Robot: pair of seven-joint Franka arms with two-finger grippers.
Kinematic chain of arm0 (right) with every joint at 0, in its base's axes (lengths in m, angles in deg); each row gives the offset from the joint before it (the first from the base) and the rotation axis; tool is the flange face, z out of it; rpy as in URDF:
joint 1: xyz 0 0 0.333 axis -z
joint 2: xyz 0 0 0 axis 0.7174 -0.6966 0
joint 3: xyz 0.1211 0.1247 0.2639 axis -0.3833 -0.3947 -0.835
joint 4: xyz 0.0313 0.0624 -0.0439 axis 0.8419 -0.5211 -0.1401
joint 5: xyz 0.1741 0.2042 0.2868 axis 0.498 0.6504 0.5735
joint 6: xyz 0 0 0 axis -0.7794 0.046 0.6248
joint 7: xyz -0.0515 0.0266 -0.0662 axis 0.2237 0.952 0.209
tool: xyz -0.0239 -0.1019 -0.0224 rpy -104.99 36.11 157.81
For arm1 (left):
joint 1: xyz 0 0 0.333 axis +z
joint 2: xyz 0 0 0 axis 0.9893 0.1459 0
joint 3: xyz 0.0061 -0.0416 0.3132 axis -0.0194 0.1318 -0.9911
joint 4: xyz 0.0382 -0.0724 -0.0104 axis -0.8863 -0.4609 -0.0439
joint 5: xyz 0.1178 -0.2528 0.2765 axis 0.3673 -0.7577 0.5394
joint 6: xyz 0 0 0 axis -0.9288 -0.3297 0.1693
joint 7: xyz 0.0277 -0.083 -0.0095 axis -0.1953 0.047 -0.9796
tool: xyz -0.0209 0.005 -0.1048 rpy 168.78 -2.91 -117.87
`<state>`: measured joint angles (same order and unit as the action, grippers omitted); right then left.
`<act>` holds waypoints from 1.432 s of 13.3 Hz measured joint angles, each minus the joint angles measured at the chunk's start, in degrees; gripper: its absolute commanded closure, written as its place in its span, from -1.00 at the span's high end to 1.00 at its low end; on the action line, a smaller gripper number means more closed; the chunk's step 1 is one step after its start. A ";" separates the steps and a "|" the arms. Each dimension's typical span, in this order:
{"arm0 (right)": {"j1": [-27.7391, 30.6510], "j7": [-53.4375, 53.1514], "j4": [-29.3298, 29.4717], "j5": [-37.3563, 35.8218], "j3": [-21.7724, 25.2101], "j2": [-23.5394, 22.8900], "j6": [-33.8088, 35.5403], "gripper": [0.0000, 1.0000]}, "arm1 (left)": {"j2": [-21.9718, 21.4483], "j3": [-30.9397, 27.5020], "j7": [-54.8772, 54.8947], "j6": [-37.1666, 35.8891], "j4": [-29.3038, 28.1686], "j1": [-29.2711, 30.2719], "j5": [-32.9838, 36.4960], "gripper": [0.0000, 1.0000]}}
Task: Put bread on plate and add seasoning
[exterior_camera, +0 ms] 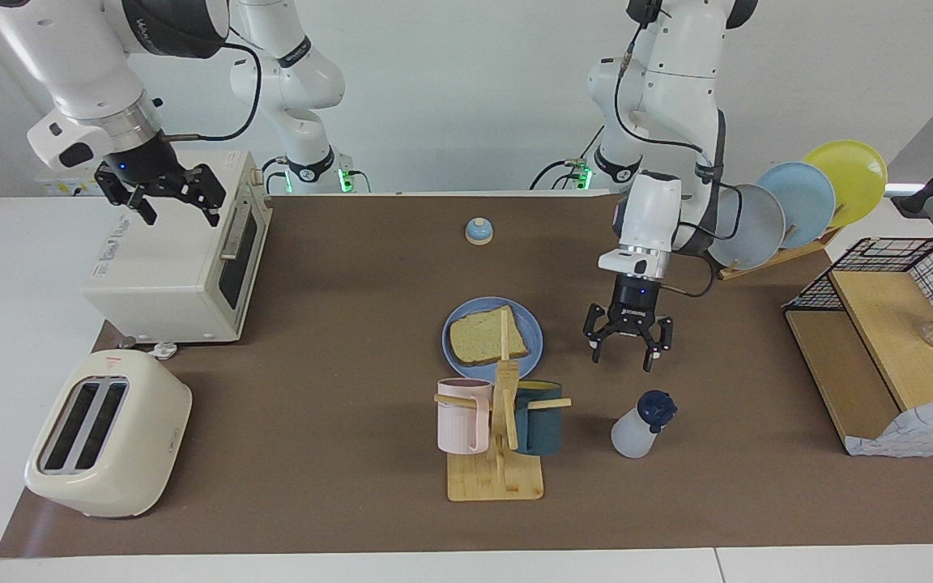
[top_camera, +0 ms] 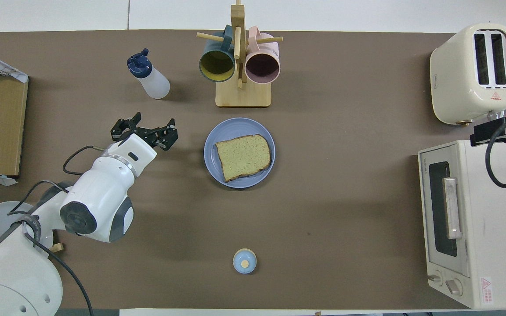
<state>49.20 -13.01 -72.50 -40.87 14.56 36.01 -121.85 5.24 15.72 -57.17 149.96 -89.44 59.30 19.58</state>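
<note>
two arms: one over the mat beside the plate, one waiting over the oven
bread (exterior_camera: 487, 335): flat on the plate, inside its rim, near the middle of the mat (exterior_camera: 337, 324)
plate (exterior_camera: 533, 344): on the mat, just nearer the robots than the mug stand (exterior_camera: 497, 453)
bottle (exterior_camera: 641, 425): upright on the mat, dark cap on (nothing touches it); in the overhead view it sits at about 10 o'clock from the plate, beside the mug stand toward the left arm's end
left claw (exterior_camera: 627, 350): fingers spread apart and empty, pointing down over bare mat; in the overhead view it is at about 9 o'clock from the plate and at 6 o'clock from the bottle, clear of both
right claw (exterior_camera: 165, 197): fingers apart, empty, raised over the top of the oven (exterior_camera: 167, 267)
toaster (exterior_camera: 106, 433): at the right arm's end, farther from the robots than the oven
bell (exterior_camera: 479, 231): on the mat, nearer the robots than the plate, well apart from it
</note>
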 measured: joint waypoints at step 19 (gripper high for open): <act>0.00 0.00 0.00 0.00 0.00 0.00 0.00 1.00 | -21.85 0.49 -18.34 -73.82 22.98 -11.77 -0.03 1.00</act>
<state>49.20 -13.01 -72.50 -40.87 14.56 36.01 -121.85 -16.61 16.21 -75.51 76.13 -66.47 47.52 19.56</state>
